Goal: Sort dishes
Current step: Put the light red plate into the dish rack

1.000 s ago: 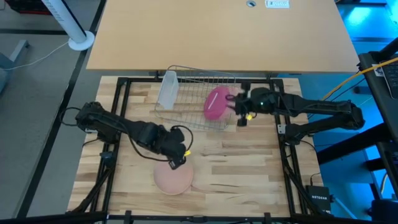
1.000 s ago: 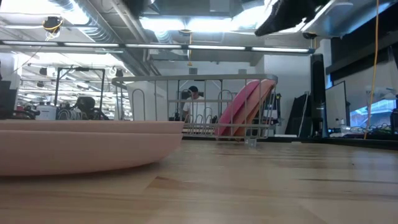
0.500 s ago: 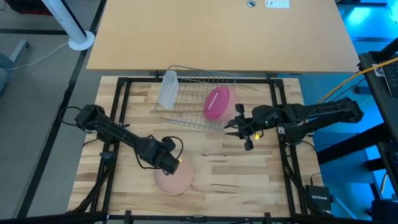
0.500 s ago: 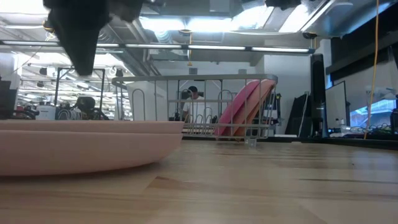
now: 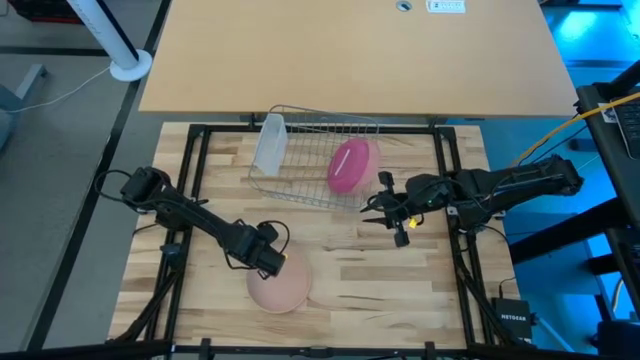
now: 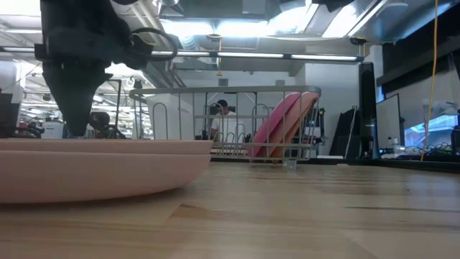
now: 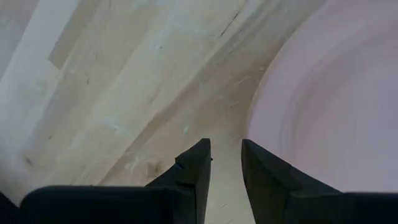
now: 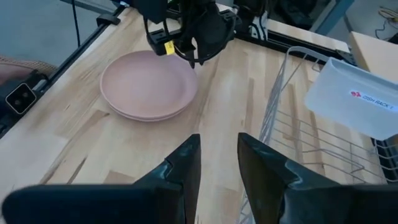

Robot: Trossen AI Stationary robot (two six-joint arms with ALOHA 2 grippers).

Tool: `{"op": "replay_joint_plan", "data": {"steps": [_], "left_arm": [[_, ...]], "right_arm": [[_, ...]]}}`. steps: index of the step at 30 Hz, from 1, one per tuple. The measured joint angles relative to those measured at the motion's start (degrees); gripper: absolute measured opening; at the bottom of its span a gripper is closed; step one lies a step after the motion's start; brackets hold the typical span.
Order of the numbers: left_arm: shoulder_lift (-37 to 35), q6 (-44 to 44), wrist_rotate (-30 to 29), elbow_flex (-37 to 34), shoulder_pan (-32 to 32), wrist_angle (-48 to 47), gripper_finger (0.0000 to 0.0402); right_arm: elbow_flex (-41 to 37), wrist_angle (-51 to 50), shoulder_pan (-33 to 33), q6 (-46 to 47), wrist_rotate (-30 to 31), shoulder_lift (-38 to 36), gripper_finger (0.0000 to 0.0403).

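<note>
Dropping since a second ago — left gripper [image 5: 272,262] meets pale plate [image 5: 285,288].

The left gripper [image 5: 272,262] points steeply downward at the end of its outstretched arm, fingers [image 7: 193,171] narrowly parted with nothing between them. The right gripper [image 5: 380,212] hangs on a bent arm, its fingers [image 8: 183,165] likewise slightly apart and empty.

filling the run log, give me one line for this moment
left tool: open, at rim of stacked pale pink round plastic plates | right tool: open, empty, beside wire rack | magenta round plate: racked
</note>
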Motion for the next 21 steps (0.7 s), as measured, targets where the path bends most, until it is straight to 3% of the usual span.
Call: {"op": "replay_joint_plan", "data": {"steps": [14,21], "left_arm": [[-0.66,4.68,9.76,0.0,0.92,-0.7,0.0082],[-0.66,8.01,16.97,0.0,2.73,-0.83,0.0124]], "right_arm": [[0.0,0.04,-0.04,0.03,0.0,0.02,0.0111],[0.0,0.01,-0.04,0.03,0.0,0.07,0.0111]]}}
